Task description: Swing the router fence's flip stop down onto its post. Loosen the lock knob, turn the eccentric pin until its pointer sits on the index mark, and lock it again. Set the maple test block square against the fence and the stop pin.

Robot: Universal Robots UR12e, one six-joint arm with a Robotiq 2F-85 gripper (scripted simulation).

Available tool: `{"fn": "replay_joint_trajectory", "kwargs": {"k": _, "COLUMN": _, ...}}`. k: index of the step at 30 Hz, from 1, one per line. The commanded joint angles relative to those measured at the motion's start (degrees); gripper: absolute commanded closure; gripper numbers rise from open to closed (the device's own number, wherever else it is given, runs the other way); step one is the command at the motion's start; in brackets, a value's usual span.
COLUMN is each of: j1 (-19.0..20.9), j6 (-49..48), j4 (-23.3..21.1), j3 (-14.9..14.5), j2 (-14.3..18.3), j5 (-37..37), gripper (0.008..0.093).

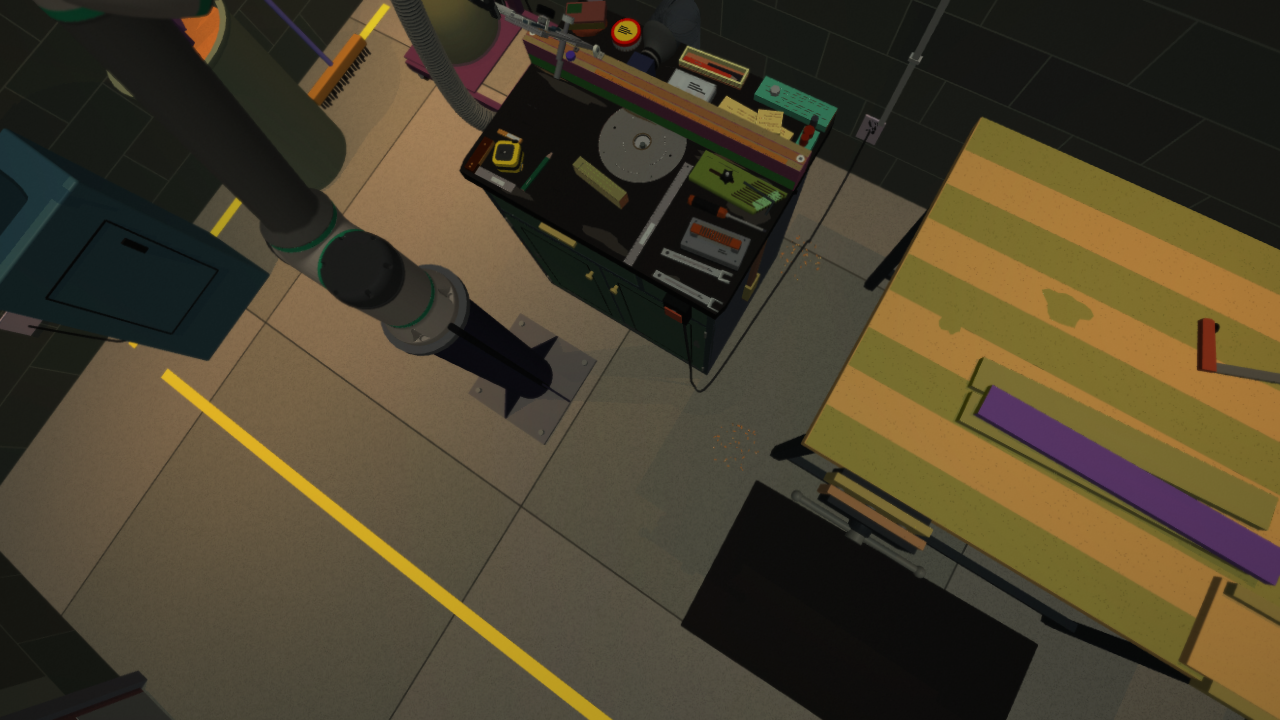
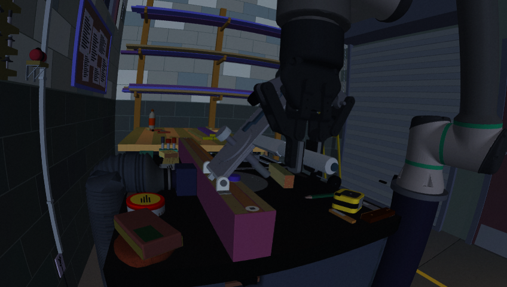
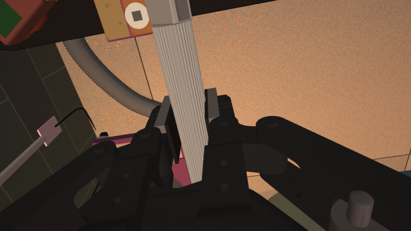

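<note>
The flip stop (image 2: 234,151) is a grey arm hinged on the purple router fence (image 2: 227,202), tilted partway over the table. Its ribbed grey handle (image 3: 181,94) sticks out sideways. My gripper (image 3: 186,113) is closed around this handle, with a finger pad on each side of it. In the second side camera the gripper (image 2: 302,156) comes down from above onto the handle (image 2: 313,160). The maple test block (image 2: 281,175) lies on the black table top beyond the router plate, apart from the fence. In the side camera the block (image 1: 600,182) lies left of the round plate (image 1: 642,145).
The fence runs along the table's back edge. A tape measure (image 2: 348,200) and a pencil (image 2: 319,195) lie on the near right of the table. A red tin (image 2: 145,202) and a brown box (image 2: 147,233) sit behind the fence. A dust hose (image 3: 106,77) hangs below.
</note>
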Motion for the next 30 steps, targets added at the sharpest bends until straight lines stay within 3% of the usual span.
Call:
{"fn": "replay_joint_trajectory", "kwargs": {"k": 1, "j1": 0.0, "j6": 0.0, "j4": -0.31, "j3": 0.06, "j2": -0.1, "j5": 0.01, "gripper": 0.0934}}
{"fn": "replay_joint_trajectory", "kwargs": {"k": 30, "j1": 0.04, "j6": 0.04, "j4": -6.09, "j3": 5.16, "j2": 0.57, "j5": 0.01, "gripper": 0.0934}}
